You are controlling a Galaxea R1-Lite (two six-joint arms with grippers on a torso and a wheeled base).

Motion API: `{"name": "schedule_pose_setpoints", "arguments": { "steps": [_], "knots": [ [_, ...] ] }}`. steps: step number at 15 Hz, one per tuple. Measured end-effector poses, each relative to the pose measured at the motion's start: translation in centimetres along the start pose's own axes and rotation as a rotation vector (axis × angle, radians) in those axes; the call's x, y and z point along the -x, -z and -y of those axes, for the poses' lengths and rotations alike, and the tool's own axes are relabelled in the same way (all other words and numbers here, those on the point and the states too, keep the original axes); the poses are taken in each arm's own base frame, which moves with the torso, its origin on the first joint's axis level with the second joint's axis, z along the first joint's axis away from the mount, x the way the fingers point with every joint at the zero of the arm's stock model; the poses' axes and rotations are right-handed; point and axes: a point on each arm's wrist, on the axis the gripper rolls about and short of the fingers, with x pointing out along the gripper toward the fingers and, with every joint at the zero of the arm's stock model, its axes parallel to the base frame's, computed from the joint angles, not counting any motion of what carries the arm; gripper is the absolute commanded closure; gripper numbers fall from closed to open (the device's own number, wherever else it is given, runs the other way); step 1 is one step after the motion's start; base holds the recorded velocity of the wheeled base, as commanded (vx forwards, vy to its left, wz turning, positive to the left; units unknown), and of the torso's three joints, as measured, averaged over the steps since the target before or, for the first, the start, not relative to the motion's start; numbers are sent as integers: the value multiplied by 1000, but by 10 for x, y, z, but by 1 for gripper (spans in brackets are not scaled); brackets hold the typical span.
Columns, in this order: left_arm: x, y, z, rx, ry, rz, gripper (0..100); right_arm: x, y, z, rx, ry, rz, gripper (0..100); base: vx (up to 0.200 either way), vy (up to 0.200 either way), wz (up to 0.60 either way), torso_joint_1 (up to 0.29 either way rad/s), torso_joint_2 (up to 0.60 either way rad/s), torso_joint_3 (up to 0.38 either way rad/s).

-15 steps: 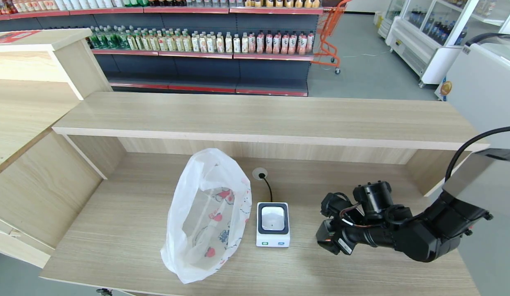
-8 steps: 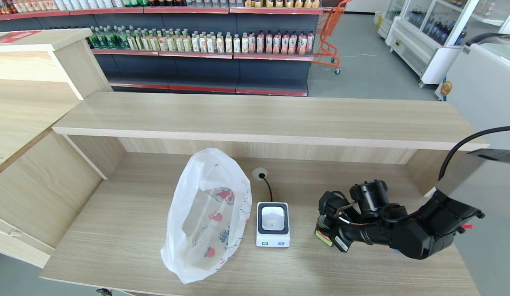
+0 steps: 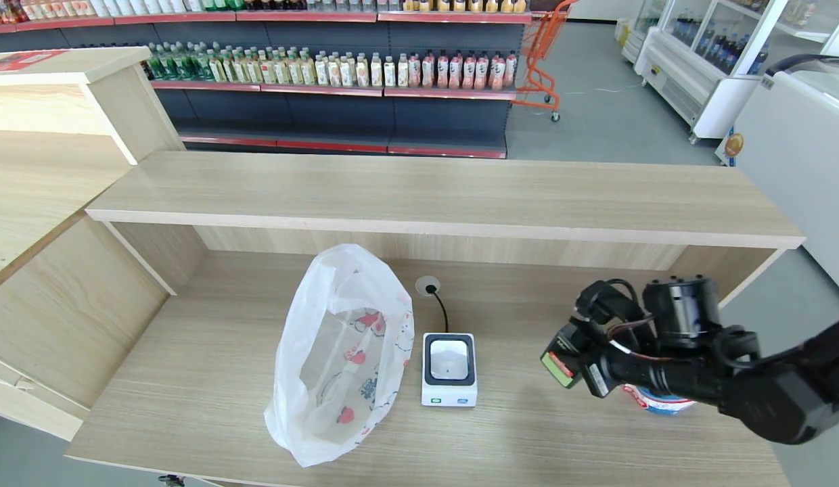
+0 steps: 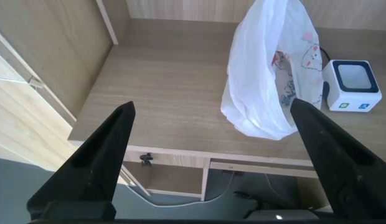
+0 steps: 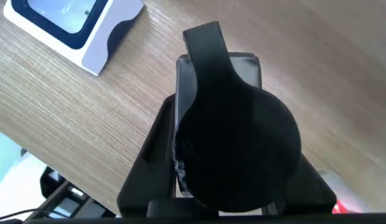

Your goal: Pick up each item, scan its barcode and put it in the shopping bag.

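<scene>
One step in, roughly: clamps the right claw [image 3: 563, 366] on a small pack [image 3: 555, 359], right of the scanner [image 3: 449, 366], seemingly unscanned. Holds the left claw [image 4: 213, 107] agape off the worktop's [image 3: 210, 379] near edge, apart from the bag [image 3: 338, 352]; leaves a tub [image 3: 656, 402] untouched.

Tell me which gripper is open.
The left gripper: its fingers are spread wide, nothing between them; the right gripper is shut on an item.

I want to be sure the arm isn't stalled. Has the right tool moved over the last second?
Yes. The right tool has moved mostly upward, farther from the worktop.
</scene>
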Motion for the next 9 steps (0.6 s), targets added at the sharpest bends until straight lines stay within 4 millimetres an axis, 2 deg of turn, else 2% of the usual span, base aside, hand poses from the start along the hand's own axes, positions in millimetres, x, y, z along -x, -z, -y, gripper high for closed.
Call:
{"name": "schedule_pose_setpoints", "arguments": {
  "steps": [2, 4, 6, 9],
  "knots": [
    [0, 0, 0, 0, 0, 0, 0, 41, 1, 5, 138, 55, 48, 100, 0, 0, 0, 0, 0, 0],
    [0, 0, 0, 0, 0, 0, 0, 69, 3, 11, 400, 128, 98, 100, 0, 0, 0, 0, 0, 0],
    [0, 0, 0, 0, 1, 0, 0, 85, -9, 14, 649, 129, 292, 100, 0, 0, 0, 0, 0, 0],
    [0, 0, 0, 0, 0, 0, 0, 92, -11, 8, 1225, 35, 510, 100, 0, 0, 0, 0, 0, 0]
  ]
}}
